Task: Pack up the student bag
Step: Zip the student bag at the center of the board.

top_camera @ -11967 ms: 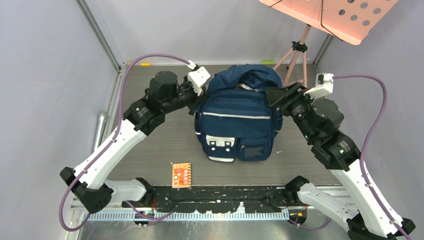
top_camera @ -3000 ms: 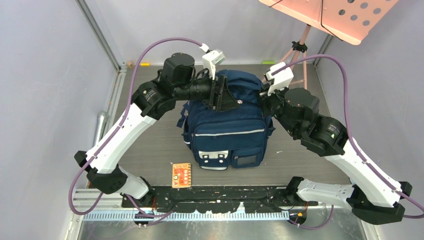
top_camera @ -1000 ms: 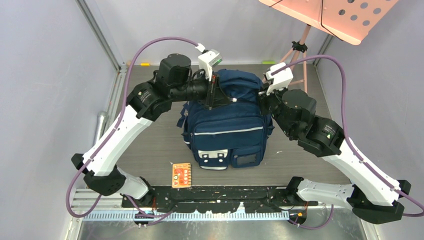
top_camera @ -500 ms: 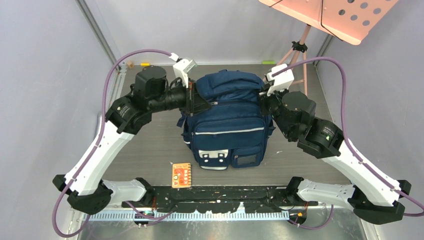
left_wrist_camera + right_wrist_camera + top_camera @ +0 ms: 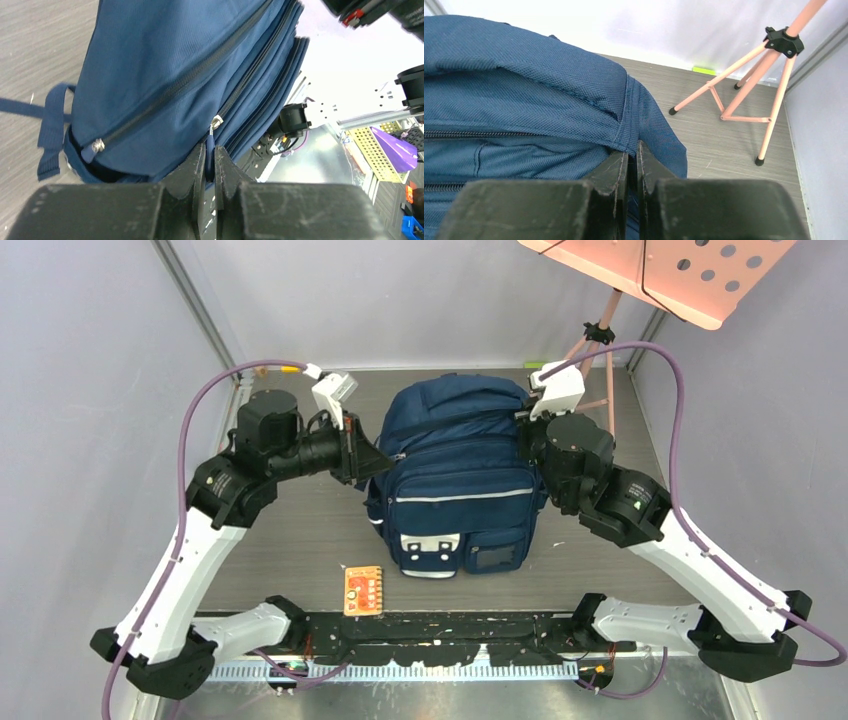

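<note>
Student bag (image 5: pixel 460 480): large navy blue fabric backpack, in centre of scene. Top end toward far side, bottom toward near side, front face visible from above. Pale reflective stripe (image 5: pixel 462 495) runs across front from left to right. Below stripe, two front pockets (image 5: pixel 497 540) side by side; left one has white patches (image 5: pixel 432 541), right one dark window. Zips on left side look closed; zip pull (image 5: pixel 216 121) low on this side. Blue strap (image 5: pixel 50 130) trails out to left.

— What is hidden overhead?
— The tips of the right gripper (image 5: pixel 633 150) are masked by the gripper's own body. The pink stand (image 5: pixel 660 270) is cropped above; the orange card (image 5: pixel 362 590) cannot be read.
</note>
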Available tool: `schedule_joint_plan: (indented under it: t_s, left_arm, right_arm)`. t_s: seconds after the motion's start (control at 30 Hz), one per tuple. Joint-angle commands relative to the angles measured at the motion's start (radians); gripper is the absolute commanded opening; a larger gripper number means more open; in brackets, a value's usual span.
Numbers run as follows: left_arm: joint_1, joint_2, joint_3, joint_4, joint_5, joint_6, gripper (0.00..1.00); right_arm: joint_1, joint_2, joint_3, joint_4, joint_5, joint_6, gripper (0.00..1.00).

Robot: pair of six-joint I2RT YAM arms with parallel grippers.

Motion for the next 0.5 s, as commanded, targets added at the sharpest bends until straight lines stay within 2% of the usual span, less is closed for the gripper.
schedule_joint_plan:
  t_s: [0.0, 0.47]
  left_arm:
    - [0.039, -0.105, -0.066, -0.098, -0.010, -0.002, 0.00]
    - [0.057, -0.300, -0.328, -0.050, -0.076, -0.112, 0.00]
  right_arm:
    - [-0.081, 0.007, 0.049, -0.032, 0.261, 0.032, 0.00]
    - [-0.174, 0.048, 0.065, -0.062, 0.202, 0.114, 0.00]
